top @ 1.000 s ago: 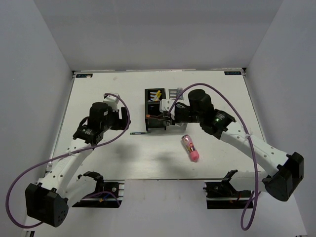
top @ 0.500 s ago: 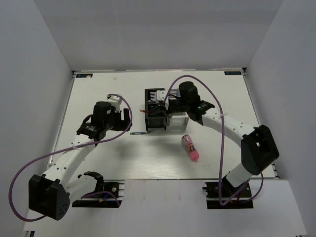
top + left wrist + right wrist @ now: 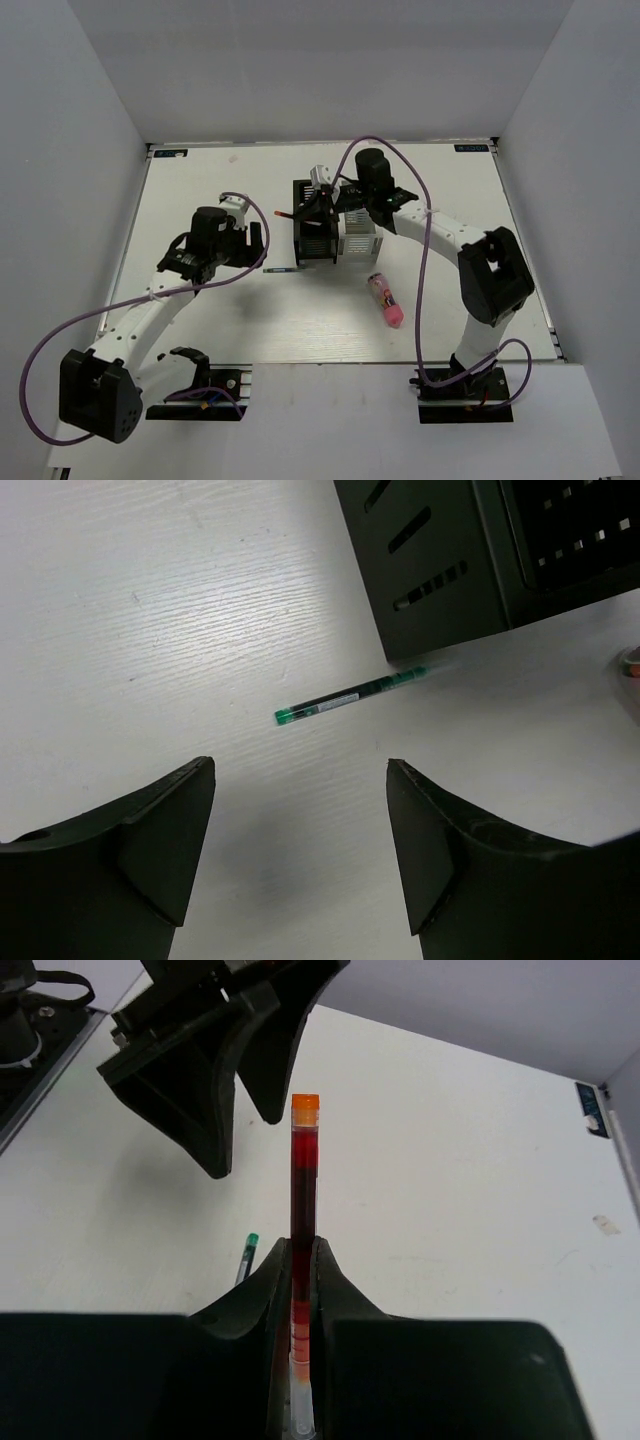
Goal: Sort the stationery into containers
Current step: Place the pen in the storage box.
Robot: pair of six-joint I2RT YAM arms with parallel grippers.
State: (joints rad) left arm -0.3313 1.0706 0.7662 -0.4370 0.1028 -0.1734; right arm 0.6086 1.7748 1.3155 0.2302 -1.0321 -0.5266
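My right gripper (image 3: 318,204) is shut on the red pen (image 3: 295,211), held level over the back black bin with its orange end pointing left. In the right wrist view the red pen (image 3: 303,1190) stands between the closed fingers (image 3: 275,1290). My left gripper (image 3: 257,243) is open and empty above the table; in the left wrist view (image 3: 300,770) the dark slim pen (image 3: 350,697) lies ahead of it beside the front black bin (image 3: 440,570). The dark pen (image 3: 280,269) lies left of the block of bins (image 3: 315,245). The stubby pink tube (image 3: 386,300) lies in front of the white bins (image 3: 358,238). The white sticks and the clear tube are hidden.
The bins stand as one block at the table's middle back. My left gripper (image 3: 225,1070) shows beyond the red pen in the right wrist view, with the dark pen's green tip (image 3: 248,1250) below it. White walls enclose the table on three sides.
My right arm swung back and to the left with the red pen, now over the back black bin. My left gripper stayed nearly in place.
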